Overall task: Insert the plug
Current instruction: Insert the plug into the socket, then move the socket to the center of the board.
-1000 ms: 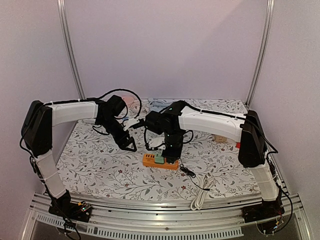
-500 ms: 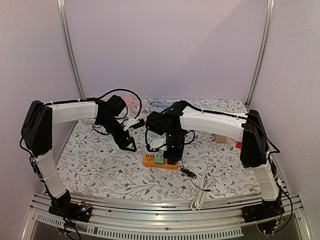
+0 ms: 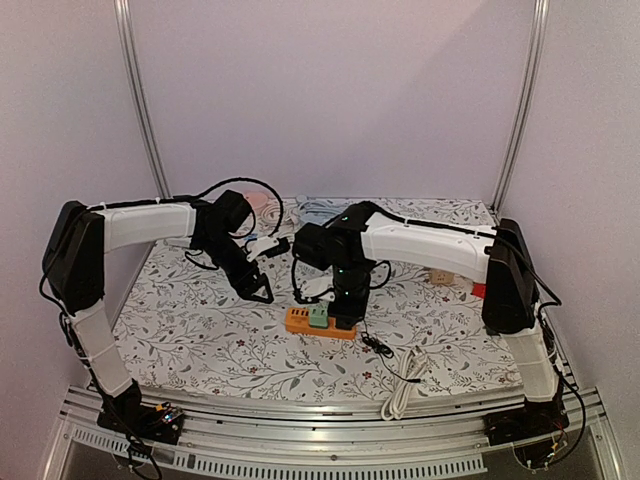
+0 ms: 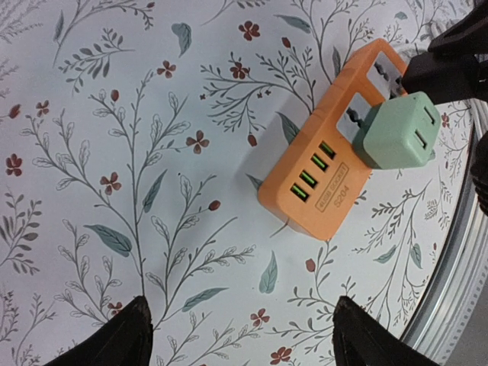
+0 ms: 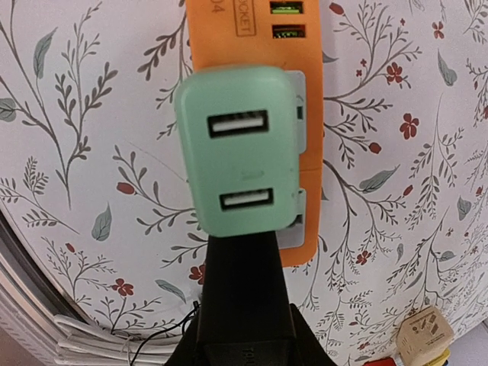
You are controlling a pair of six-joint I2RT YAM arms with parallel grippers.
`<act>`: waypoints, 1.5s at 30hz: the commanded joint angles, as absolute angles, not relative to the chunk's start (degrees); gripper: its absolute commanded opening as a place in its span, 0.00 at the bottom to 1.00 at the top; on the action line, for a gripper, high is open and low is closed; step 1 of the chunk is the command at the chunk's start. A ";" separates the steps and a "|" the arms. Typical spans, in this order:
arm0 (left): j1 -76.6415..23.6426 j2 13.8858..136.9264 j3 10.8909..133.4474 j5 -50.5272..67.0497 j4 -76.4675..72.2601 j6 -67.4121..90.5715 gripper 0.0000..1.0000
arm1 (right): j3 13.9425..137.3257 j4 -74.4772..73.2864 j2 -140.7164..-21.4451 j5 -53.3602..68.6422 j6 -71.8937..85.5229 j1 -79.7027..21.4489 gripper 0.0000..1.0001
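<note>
Only the top view shows both arms whole: two arms, bent and reaching in over the flowery desk (image 3: 180,320). The left gripper (image 4: 244,339) hangs tilted over bare cloth, spread wide and holding nothing. Just right of it lies one orange power strip (image 4: 320,191) with one green plug (image 4: 396,130) stuck on it. The right gripper (image 5: 242,252) points down, closed on a black plug beside the green one. One white cord (image 3: 400,390) lies farther right
</note>
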State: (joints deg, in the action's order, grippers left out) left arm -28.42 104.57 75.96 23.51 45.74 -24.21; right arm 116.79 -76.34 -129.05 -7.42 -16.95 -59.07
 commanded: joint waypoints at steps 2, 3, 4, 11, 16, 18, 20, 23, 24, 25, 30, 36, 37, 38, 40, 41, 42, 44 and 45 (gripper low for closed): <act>-27.68 103.04 76.90 24.16 45.86 -24.54 0.80 | 115.49 -73.65 -128.10 -8.55 -16.26 -58.19 0.00; -27.64 103.02 76.83 24.29 45.85 -24.52 0.80 | 115.49 -73.45 -127.85 -8.82 -16.26 -58.26 0.00; -27.67 103.01 76.82 24.34 45.88 -24.52 0.80 | 115.49 -73.33 -127.74 -9.01 -16.30 -58.13 0.00; -27.62 103.04 76.68 24.35 45.88 -24.50 0.80 | 115.13 -74.31 -127.87 -7.95 -16.86 -58.09 0.00; -27.68 103.16 76.64 24.26 45.76 -24.61 0.80 | 113.40 -74.23 -129.44 -7.96 -17.16 -58.10 0.00; -27.68 103.12 76.51 24.35 45.70 -24.61 0.80 | 111.58 -73.12 -130.38 -8.15 -17.02 -58.10 0.00; -27.69 103.06 76.40 24.30 45.56 -24.69 0.80 | 109.53 -71.26 -130.97 -7.16 -16.88 -58.10 0.00; -27.64 103.16 76.38 24.26 45.52 -24.78 0.80 | 106.72 -68.94 -131.34 -6.39 -16.71 -58.18 0.00; -27.60 103.25 76.45 24.18 45.44 -24.85 0.80 | 106.55 -68.82 -131.80 -6.97 -16.62 -58.36 0.00; -27.66 103.41 76.57 24.17 45.44 -24.83 0.80 | 106.75 -69.09 -132.42 -7.83 -16.61 -58.50 0.00; -27.60 103.89 77.17 24.21 45.53 -24.56 0.80 | 107.70 -70.38 -137.86 -8.20 -16.48 -58.91 0.00; -27.66 104.15 77.53 24.00 45.87 -24.78 0.80 | 108.04 -72.42 -140.08 -5.21 -15.34 -57.63 0.03; -27.62 104.19 77.66 23.92 45.98 -24.79 0.80 | 107.96 -72.41 -140.09 -4.86 -15.17 -57.16 0.03; -27.60 104.16 77.74 23.93 46.14 -24.79 0.80 | 107.89 -72.30 -140.03 -5.11 -14.79 -56.54 0.03; -27.62 104.10 77.78 23.83 46.33 -25.02 0.80 | 108.20 -72.20 -139.80 -6.16 -13.92 -54.61 0.02; -27.60 103.92 77.78 23.67 46.42 -25.17 0.80 | 108.50 -72.22 -139.76 -7.18 -13.57 -53.62 0.01; -27.60 103.84 77.85 23.40 46.52 -25.28 0.80 | 108.91 -72.28 -139.81 -8.64 -12.65 -52.50 0.01; -27.60 103.52 77.94 22.94 46.81 -25.52 0.81 | 109.40 -72.59 -139.66 -9.81 -11.26 -50.01 0.01; -27.60 103.38 77.96 22.71 46.95 -25.69 0.81 | 109.31 -72.40 -139.32 -9.96 -10.30 -48.14 0.02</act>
State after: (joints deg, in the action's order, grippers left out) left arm -28.36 104.57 76.79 23.40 45.91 -24.45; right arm 113.73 -72.47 -130.43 -3.81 -14.74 -55.42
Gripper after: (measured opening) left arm 0.806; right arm 0.234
